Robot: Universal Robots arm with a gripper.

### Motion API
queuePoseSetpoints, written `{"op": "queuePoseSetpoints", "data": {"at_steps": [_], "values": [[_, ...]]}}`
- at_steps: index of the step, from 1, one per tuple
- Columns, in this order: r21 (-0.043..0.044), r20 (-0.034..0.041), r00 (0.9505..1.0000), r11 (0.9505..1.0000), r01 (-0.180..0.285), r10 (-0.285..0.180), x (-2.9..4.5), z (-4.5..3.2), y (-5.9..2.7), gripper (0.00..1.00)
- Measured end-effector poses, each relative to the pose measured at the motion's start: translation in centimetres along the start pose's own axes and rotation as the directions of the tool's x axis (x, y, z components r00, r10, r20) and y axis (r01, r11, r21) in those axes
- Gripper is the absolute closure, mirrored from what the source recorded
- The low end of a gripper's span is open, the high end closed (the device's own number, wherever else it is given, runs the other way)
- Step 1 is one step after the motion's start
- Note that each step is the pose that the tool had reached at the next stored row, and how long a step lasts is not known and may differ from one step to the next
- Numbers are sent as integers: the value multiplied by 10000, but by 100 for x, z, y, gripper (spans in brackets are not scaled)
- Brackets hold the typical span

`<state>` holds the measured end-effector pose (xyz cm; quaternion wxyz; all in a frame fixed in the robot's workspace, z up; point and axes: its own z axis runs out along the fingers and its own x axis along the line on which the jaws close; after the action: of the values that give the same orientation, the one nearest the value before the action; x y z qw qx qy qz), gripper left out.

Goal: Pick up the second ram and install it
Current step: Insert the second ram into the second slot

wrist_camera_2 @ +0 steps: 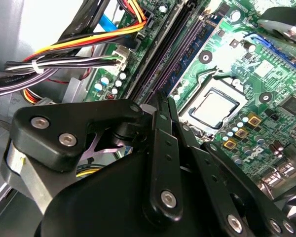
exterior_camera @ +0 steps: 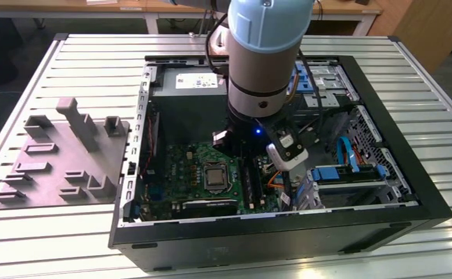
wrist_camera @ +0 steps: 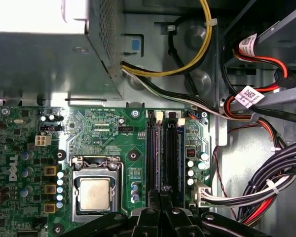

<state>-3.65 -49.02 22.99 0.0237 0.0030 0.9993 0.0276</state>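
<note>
Install step: hand point(wrist_camera: 162, 197) pressed together, low over motherboard memory slots point(wrist_camera: 154, 148); can't tell if it pinches second ram. Seating wants straight, even push.

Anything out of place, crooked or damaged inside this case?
Nothing stands out. The gripper hangs over the memory slots, the motherboard looks intact, and the cables lie bundled and tied beside it.
</note>
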Motion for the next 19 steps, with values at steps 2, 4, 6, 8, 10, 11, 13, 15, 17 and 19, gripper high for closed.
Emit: {"op": "queuePoseSetpoints", "data": {"at_steps": [2,4,6,8,10,11,13,15,17,19], "values": [[0,0,10000,10000,-2,2,-1,1,0,88],[-2,0,10000,10000,1,-1,-6,7,0,88],[0,0,10000,10000,-1,1,-11,12,0,88],[-2,0,10000,10000,-2,2,-12,15,2,88],[-2,1,10000,10000,0,0,-12,18,6,88],[-2,0,10000,10000,0,0,-12,19,9,88],[-1,0,10000,10000,-1,1,-11,20,10,88],[1,0,10000,10000,-1,1,-11,21,10,88],[-2,1,10000,10000,-1,1,-10,35,10,88],[0,0,10000,10000,-1,1,-10,36,9,88]]}}
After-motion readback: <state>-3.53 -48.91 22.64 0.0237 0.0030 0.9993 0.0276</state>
